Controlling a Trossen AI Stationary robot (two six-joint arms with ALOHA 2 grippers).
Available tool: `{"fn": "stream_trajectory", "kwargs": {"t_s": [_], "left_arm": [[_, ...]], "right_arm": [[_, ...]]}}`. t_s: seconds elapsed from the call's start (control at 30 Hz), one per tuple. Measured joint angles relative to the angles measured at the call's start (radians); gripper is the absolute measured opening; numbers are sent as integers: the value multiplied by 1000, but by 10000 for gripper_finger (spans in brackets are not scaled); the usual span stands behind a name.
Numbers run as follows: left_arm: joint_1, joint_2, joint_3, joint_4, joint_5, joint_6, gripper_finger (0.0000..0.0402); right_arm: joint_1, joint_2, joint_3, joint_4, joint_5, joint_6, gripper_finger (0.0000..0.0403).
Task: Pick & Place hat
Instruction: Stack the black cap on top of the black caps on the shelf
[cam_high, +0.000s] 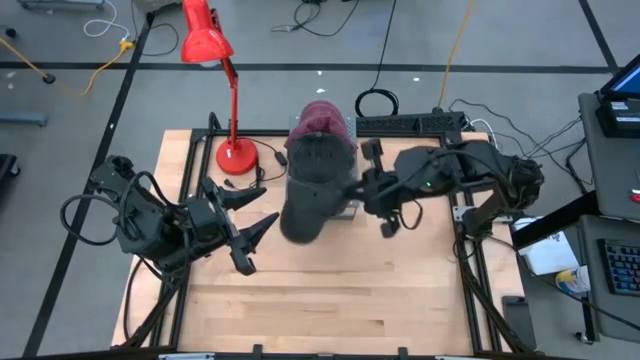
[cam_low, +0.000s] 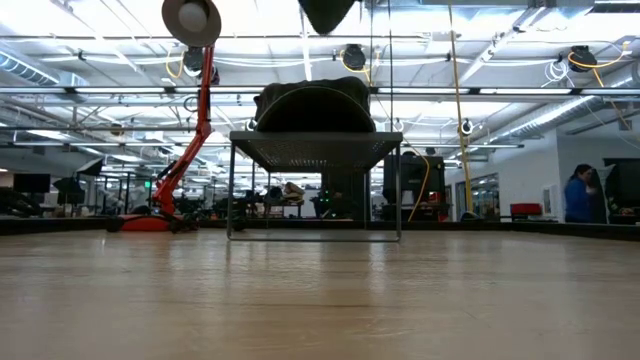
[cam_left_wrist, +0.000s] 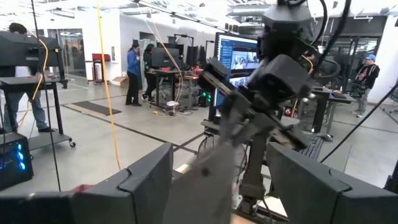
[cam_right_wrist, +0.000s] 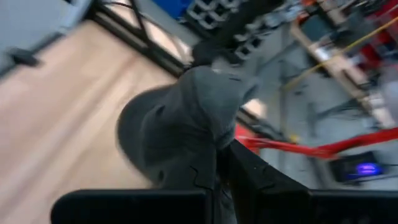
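A dark grey hat (cam_high: 305, 190) hangs high over the middle of the table, with my right gripper (cam_high: 358, 188) shut on it from the table's right side. The right wrist view shows the hat (cam_right_wrist: 177, 127) just past the shut fingers. Only its lowest part (cam_low: 327, 12) enters the low view. My left gripper (cam_high: 268, 208) stands open just left of the hat, fingers pointing at it with a small gap between. In the left wrist view the hat (cam_left_wrist: 208, 177) is a blur beyond the open fingers. A second, dark red hat (cam_high: 322, 118) rests on a wire rack (cam_low: 315, 150). My right gripper pinches the grey hat's edge (cam_right_wrist: 208, 163) between its two fingers, on the side facing the table's right. The fingers come from the right, slanting a little down. The hat is lifted clear of the table and spreads away from the fingers toward the left.
A red desk lamp (cam_high: 205, 40) stands at the far left, its base (cam_high: 237, 155) on the table beside the rack. A black power strip and cables (cam_high: 410, 122) lie along the far edge. Bare wood (cam_high: 330, 300) fills the near half. People stand in the room behind.
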Motion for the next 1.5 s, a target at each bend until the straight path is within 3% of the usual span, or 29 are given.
{"fn": "stream_trajectory", "kwargs": {"t_s": [0.27, 0.7, 1.13, 1.5], "left_arm": [[0, 0, 0, 0, 0, 0, 269], [0, 0, 0, -9, 0, -2, 269], [0, 0, 0, -22, 0, 0, 269], [0, 0, 0, -30, 0, 0, 269]], "right_arm": [[-113, 31, 0, 118, 14, -81, 12], [-182, 122, -2, 37, 166, 21, 12], [-251, 137, -10, 65, 136, -6, 12], [-342, 141, -164, 168, 80, -46, 12]]}}
